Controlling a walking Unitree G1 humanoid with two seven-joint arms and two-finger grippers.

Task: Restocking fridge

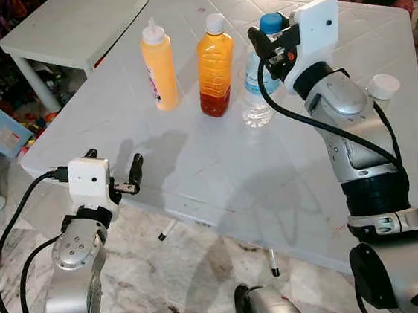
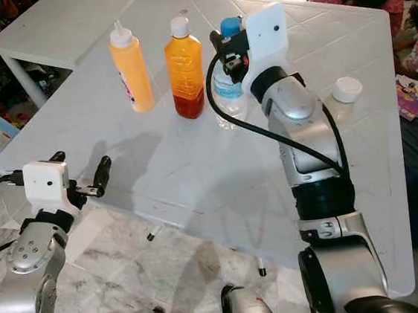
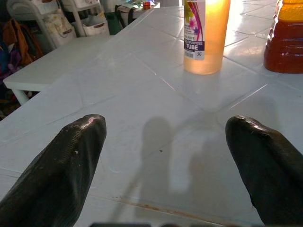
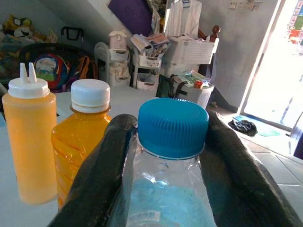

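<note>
**Water bottle first off the surface**

Already the right end effector [image 4: 165,156] sat at the neck of the clear water bottle [image 1: 257,99], one black finger on each side just under the blue cap [image 4: 173,126]. The fingers looked close against the plastic, yet whether they were actually clamped on it could not be told. The bottle stood upright on the white surface [image 1: 217,163], the rightmost of three in a row toward the far side. Just beside it, on its left, was the amber bottle with a white cap [image 1: 215,66], and further left the yellow squeeze bottle [image 1: 158,67].

The left end effector [image 1: 113,170] hovered over the near left edge of the surface, fingers spread apart and holding nothing, well short of the bottles.

By my reading, the step in hand was securing the water bottle for the fridge. Done well, that called for a firm squeeze below the cap's rim so the cap could act as a stop, since thin clear plastic gives under pressure. A straight upward lift seemed wise before any sideways travel, because the amber bottle stood close enough to be knocked. A clear bottle with a white lid [image 1: 382,86] stood on the surface to the right.
</note>
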